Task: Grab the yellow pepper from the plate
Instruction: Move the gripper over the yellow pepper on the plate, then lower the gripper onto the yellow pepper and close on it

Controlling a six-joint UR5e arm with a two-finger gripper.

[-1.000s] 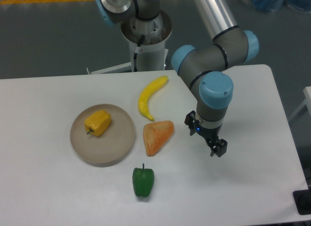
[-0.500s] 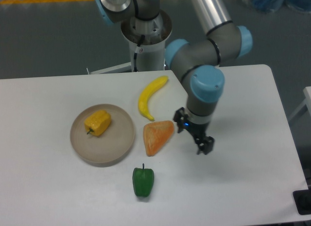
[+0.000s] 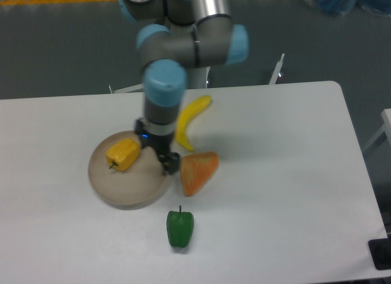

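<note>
The yellow pepper (image 3: 124,154) lies on the left part of the beige plate (image 3: 125,189), stem pointing lower left. My gripper (image 3: 160,154) hangs over the plate's right side, just right of the pepper and apart from it. Its dark fingers (image 3: 170,163) point down and hold nothing; from this angle I cannot tell how wide the gap between them is.
A yellow banana (image 3: 190,118) lies behind the gripper, partly hidden by the arm. An orange wedge (image 3: 198,171) sits just right of the plate. A green bell pepper (image 3: 180,228) rests nearer the front edge. The arm's base (image 3: 183,58) stands at the table's back.
The arm has swung left across the table, carrying the gripper from right of the orange wedge to above the plate's right side. The objects have not moved.
</note>
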